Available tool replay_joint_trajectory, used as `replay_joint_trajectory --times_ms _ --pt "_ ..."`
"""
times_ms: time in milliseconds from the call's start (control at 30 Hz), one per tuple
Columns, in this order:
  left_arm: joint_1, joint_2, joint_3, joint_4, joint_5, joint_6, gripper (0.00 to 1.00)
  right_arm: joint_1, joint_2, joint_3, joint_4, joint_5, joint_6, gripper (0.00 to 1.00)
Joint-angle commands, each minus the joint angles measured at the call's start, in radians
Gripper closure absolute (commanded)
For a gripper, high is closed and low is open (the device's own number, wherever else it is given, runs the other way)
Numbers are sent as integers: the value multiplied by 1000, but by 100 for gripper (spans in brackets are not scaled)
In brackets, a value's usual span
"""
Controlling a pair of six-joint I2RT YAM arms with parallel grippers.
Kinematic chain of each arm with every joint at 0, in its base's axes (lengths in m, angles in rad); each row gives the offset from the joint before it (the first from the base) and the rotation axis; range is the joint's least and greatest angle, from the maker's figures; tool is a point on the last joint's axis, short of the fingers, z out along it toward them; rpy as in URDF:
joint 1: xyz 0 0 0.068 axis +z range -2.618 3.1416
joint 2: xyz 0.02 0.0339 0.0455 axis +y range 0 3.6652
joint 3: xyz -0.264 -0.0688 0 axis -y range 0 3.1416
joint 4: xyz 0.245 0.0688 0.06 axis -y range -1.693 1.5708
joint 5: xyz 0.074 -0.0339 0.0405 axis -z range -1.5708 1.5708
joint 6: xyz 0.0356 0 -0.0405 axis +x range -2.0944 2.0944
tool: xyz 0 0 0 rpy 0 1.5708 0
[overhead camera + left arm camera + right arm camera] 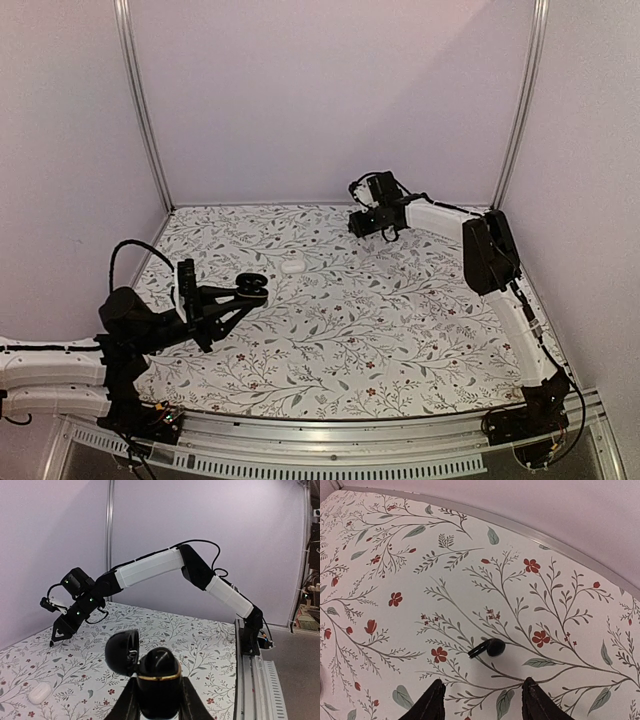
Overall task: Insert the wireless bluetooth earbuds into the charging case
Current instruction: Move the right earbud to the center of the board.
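- Floral tablecloth (400, 340): spread over the whole table, printed with grey leaves and red flowers; pale walls are seen behind it in the upper half of the overhead view.
- Right arm (500, 270): black and white, run from the lower right corner of the overhead view up to the upper centre, bent at the elbow.
- Left arm (60, 365): placed in the lower left of the overhead view and reached toward the centre.
- Right gripper (483, 681): pointed down at the cloth near the far edge of the table; its jaws are set apart and nothing is held between them.
- Left gripper (159, 690): jaws clamped on the black charging case, which is carried above the cloth, left of centre in the overhead view.
- Black charging case (160, 665): rounded, with a gold band; its lid (121, 651) is hinged open to the left in the left wrist view.
- White case (293, 265): pebble-shaped, laid on the cloth just above and right of the held case in the overhead view.
- Earbud (490, 647): small, black, with a short stem; laid on the cloth in the lower centre of the right wrist view, just ahead of the open fingertips, untouched.
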Motion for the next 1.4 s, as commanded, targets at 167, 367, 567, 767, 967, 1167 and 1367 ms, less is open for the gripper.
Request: replay_joint_trajectory --times_ms 167,367,567,767,967,1167,1367 --pt "21 -23 -24 5 -9 0 100 3 96 99 56 85 -24 56" --pt "25 -31 -24 -1 -6 2 100 3 142 176 15 101 -26 58" --pt "28 -35 -24 -2 -1 -2 100 3 145 183 12 87 -15 57" --pt "30 -93 -27 -45 -11 1 100 -6 150 194 47 -54 76 40" --pt "30 -148 -34 -78 -25 3 100 -73 141 123 157 -232 306 26" --pt "31 -177 -39 -93 -28 2 100 -127 124 39 304 -335 504 21" --pt "30 -197 -44 -99 -33 3 100 -134 166 50 345 -433 551 20"
